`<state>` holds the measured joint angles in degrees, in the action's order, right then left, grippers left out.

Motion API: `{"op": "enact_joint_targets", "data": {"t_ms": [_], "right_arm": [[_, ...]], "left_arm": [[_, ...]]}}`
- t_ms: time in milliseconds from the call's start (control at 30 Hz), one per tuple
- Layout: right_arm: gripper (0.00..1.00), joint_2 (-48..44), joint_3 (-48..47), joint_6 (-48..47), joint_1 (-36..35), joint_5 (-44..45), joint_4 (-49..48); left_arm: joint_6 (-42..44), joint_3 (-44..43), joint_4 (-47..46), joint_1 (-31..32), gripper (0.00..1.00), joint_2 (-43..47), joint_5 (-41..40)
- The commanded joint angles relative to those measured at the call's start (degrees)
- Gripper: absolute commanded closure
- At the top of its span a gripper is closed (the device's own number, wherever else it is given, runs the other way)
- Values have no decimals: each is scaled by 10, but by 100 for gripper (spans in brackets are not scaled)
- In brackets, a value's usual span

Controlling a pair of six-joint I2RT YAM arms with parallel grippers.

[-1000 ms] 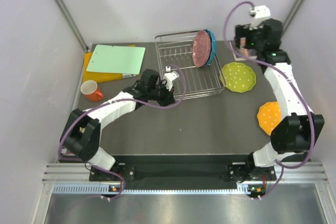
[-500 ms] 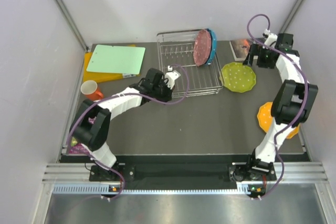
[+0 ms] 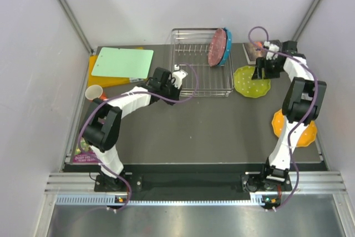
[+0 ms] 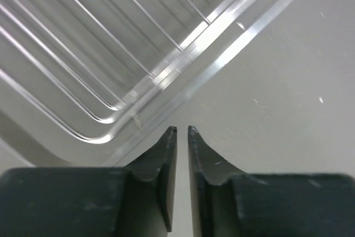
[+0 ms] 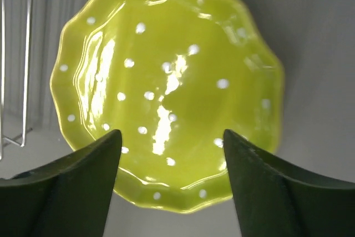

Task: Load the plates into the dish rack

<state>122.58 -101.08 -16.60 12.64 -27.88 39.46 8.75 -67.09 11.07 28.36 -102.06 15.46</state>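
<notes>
Leaning in the silver wire dish rack (image 3: 191, 70), right end: pink dotted plate (image 3: 217, 47), blue dotted plate (image 3: 227, 49); yellow-green scalloped plate (image 3: 250, 81) flat on the grey desk (image 3: 222, 131) alongside. Left wrist: left fingers (image 4: 171, 142) nearly closed, empty, by the rack's rim. Right wrist: right fingers (image 5: 102, 159) spread wide over that plate, empty.

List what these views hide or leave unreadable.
- Top view: blue plate, only its rim shows behind the pink plate.
- Top view: orange plate, partly covered by the right arm.
- Left wrist view: dish rack, blurred and cut off by the frame edges.
</notes>
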Motion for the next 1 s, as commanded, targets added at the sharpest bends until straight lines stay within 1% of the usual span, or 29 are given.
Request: {"op": "enact_joint_targets", "data": {"t_ms": [0, 33, 67, 167, 233, 300, 367, 533, 633, 767, 800, 867, 967], "right_arm": [[32, -10, 40, -27, -35, 18, -17], [32, -13, 49, -27, -45, 32, -18], [35, -16, 70, -26, -49, 40, -23], [42, -32, 116, -28, -60, 59, -26], [44, -46, 141, -40, -69, 77, -20], [49, -66, 182, -45, -76, 85, -16], [51, -88, 228, -45, -81, 94, -8], [52, -150, 338, -47, -97, 91, -4], [51, -189, 382, -48, -104, 86, -4], [51, -240, 423, -65, -122, 90, 7], [51, -250, 429, -81, -154, 105, 12], [50, -270, 444, -94, -169, 113, 18], [49, -271, 451, -111, -180, 122, 37]], "left_arm": [[-13, 31, 24, 12, 77, 60, 49], [-16, 37, 25, 14, 75, 67, 49], [-22, 45, 27, 14, 70, 74, 48], [-20, 47, 34, 15, 67, 99, 30], [-14, 45, 40, 14, 66, 114, 15], [-7, 45, 33, 13, 66, 128, -11], [-12, 45, 26, 10, 66, 140, -33], [-27, 62, -8, -8, 65, 172, -40], [-43, 80, -22, -13, 65, 197, -44], [-69, 102, -31, -16, 64, 234, -41], [-74, 105, -31, -16, 64, 239, -39], [-87, 114, -34, -16, 64, 252, -39], [-118, 128, -45, -16, 64, 267, -43]]}}
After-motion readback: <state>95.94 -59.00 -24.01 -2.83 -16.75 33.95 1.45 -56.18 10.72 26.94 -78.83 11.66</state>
